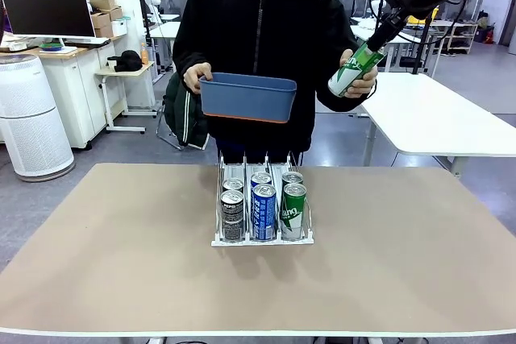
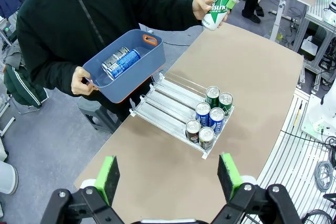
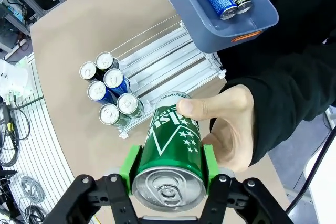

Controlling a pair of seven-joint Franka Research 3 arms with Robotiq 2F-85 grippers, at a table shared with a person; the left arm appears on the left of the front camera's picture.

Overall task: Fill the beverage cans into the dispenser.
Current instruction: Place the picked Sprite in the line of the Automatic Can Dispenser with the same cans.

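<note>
In the front view I am seeing the right gripper (image 1: 377,38) raised high at the far right, above the table (image 1: 121,247). It is pinching the top end of a green can (image 1: 355,70), which is tilting. The person's hand (image 1: 368,80) is also holding this can from below. The person's other hand (image 1: 193,78) is holding a blue tub (image 1: 247,96) in front of the body. The dispenser (image 1: 219,231) is standing in the middle of the table. It is carrying six cans (image 1: 263,207) at its near end, two in each lane: black on the left, blue in the middle, green on the right.

In the left wrist view the left gripper (image 2: 170,174) is hovering over the near part of the table, with its fingers (image 2: 109,177) spread wide and nothing between them. The far parts of the lanes are lying bare. Two cans (image 2: 121,61) are lying in the tub. The green can (image 2: 216,9) is up at the top, with the hand around it.

In the right wrist view the green pads (image 3: 130,163) are pressing on both sides of the green can, just under its silver top. The hand's thumb (image 3: 197,109) is lying across the can's side. The dispenser is well below, and the tub is hanging above its far end.
</note>
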